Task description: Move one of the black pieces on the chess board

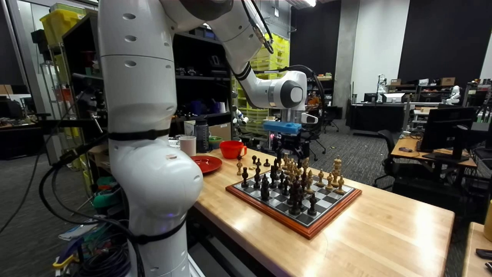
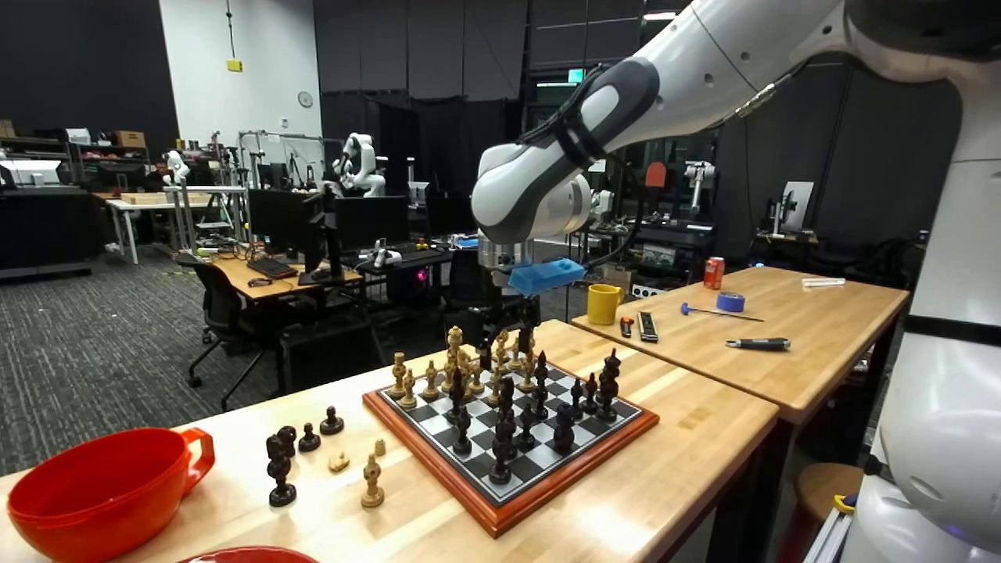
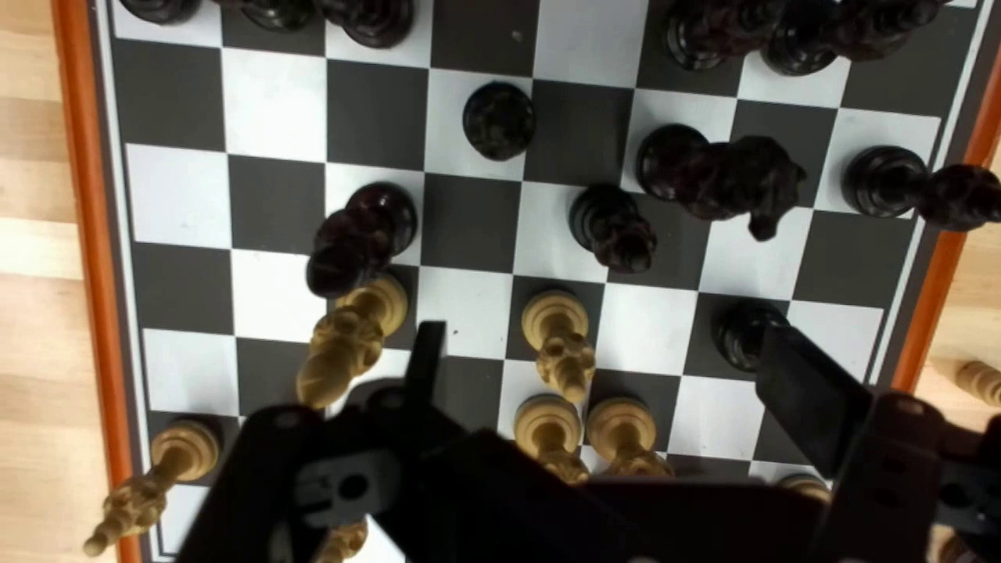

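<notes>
Chess board [image 2: 500, 512]: sits flat on wooden table [image 2: 704, 407] in both exterior views; reddish-brown rim, dark and light squares. Far left in an exterior view: red bowl [image 2: 129, 532] with handle, then red plate [image 2: 250, 556] at bottom edge, mostly out of frame. Next over: loose black pieces [image 2: 279, 469] on table near board, bunched, some overlapping in view. Just beside: loose tan piece [image 2: 372, 478], upright, plus two small tan bits [image 2: 339, 463], shape unclear. On board: tan pieces [image 2: 453, 348], crowded toward far left side; black pieces [image 2: 541, 385], upright, mostly nearer and further right. Low over tan side: gripper [image 3: 610, 356], pointing down, blue block [image 2: 546, 276] just above. Spread wide at jaws. In wrist view, left part: black and tan on neighboring squares, overlapping; between fingers [image 3: 426, 363]: squares plus a few tan pieces; at right, fingertip [image 3: 805, 391] covering part of black piece [image 3: 737, 338], contact unclear. Further right: second wooden table [image 2: 829, 309] with yellow mug [image 2: 602, 305], two small tools [image 2: 647, 327], soda can [image 2: 713, 274], roll of blue tape [image 2: 730, 302], dark hand tool [image 2: 762, 344] lying flat. Far right: white arm [image 2: 719, 70], reaching from right edge across to above board.
</notes>
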Robot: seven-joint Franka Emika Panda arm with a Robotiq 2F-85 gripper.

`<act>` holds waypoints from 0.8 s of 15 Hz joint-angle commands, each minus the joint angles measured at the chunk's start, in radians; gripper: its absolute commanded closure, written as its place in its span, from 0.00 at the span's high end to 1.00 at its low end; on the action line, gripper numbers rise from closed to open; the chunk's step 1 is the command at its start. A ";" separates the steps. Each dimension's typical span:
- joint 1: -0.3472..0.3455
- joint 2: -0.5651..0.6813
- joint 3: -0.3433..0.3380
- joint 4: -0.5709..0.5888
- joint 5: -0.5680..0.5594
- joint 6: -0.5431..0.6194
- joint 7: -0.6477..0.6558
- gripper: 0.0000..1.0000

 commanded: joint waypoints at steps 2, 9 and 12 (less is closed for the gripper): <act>0.000 -0.011 -0.003 -0.008 0.017 -0.010 0.027 1.00; 0.003 -0.007 0.000 -0.002 0.053 -0.029 0.040 1.00; 0.001 0.004 -0.001 0.001 0.038 -0.020 0.029 1.00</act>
